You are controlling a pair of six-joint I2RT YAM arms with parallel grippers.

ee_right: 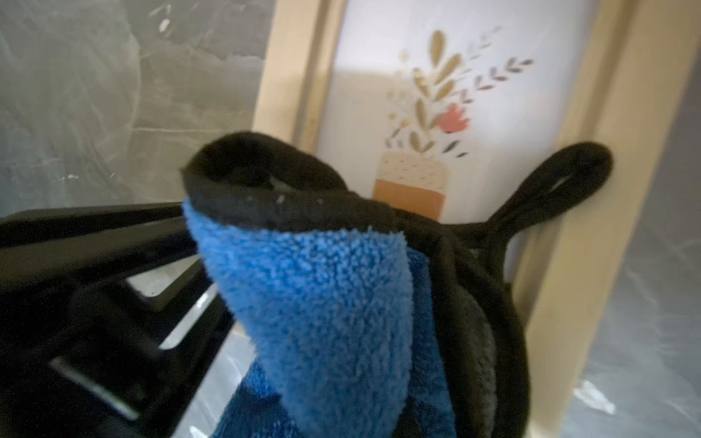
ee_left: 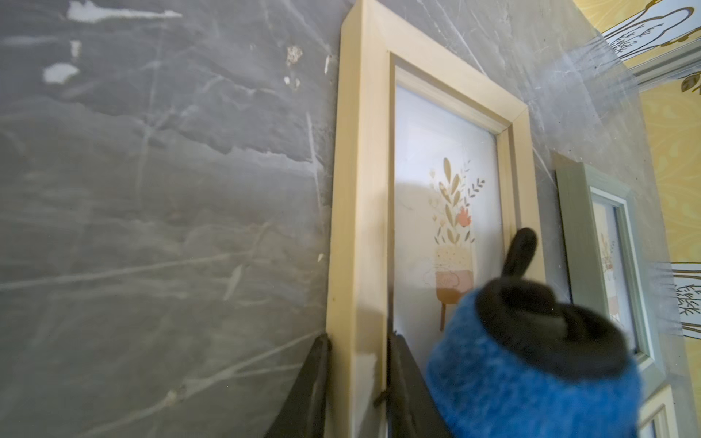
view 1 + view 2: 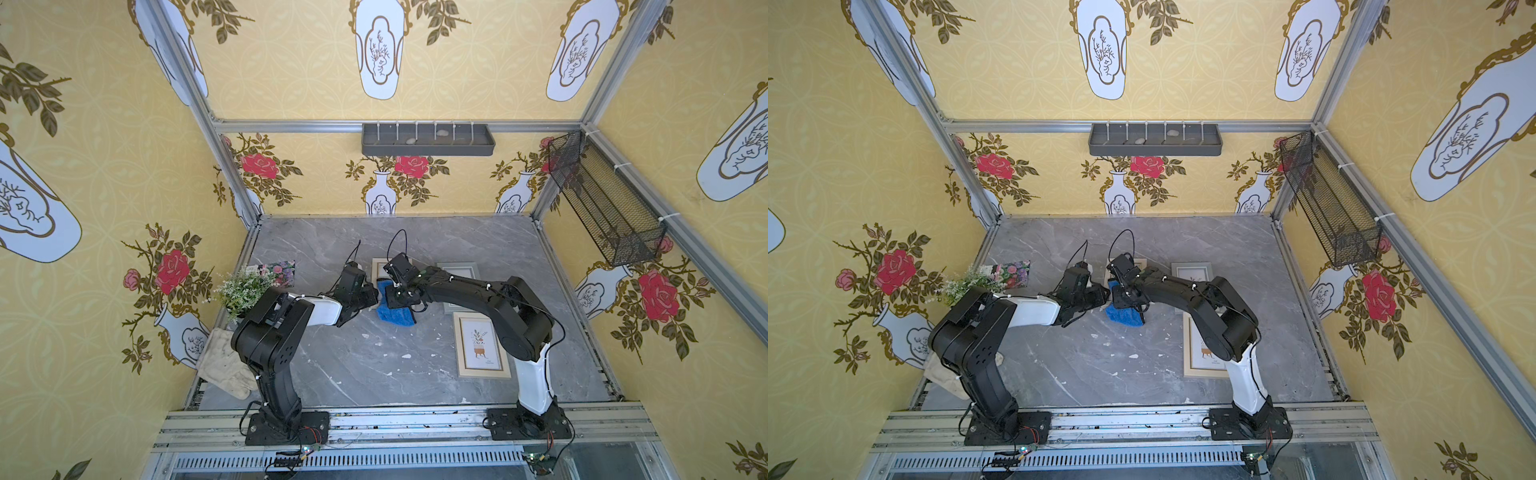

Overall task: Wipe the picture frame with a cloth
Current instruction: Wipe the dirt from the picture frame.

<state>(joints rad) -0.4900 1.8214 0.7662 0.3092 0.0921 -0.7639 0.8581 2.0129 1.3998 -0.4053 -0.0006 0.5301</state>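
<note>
At the near left edge of the grey table lies an off-white glove. Near the right side a second wooden frame lies flat, partly under the right arm.

Past these, about mid-table, is the blue cloth. Its loose end hangs down to the table just in front of the picture frame. The right gripper has its jaws pressed together on the cloth and holds it bunched. In the right wrist view the cloth's black-trimmed end is over the near part of the glass, and the black loop rests against the frame's right rail. I cannot tell whether the bunch presses on the glass.

The left gripper pinches the picture frame's left rail close to its near end, with one finger outside the rail and the other on the glass side. The frame appears to lie flat.

Just right of it and about level with it lies a grey frame. At the left edge stand a small plant and, beyond it, a floral box.

On the far wall hangs a grey tray, and on the right wall a wire basket.
</note>
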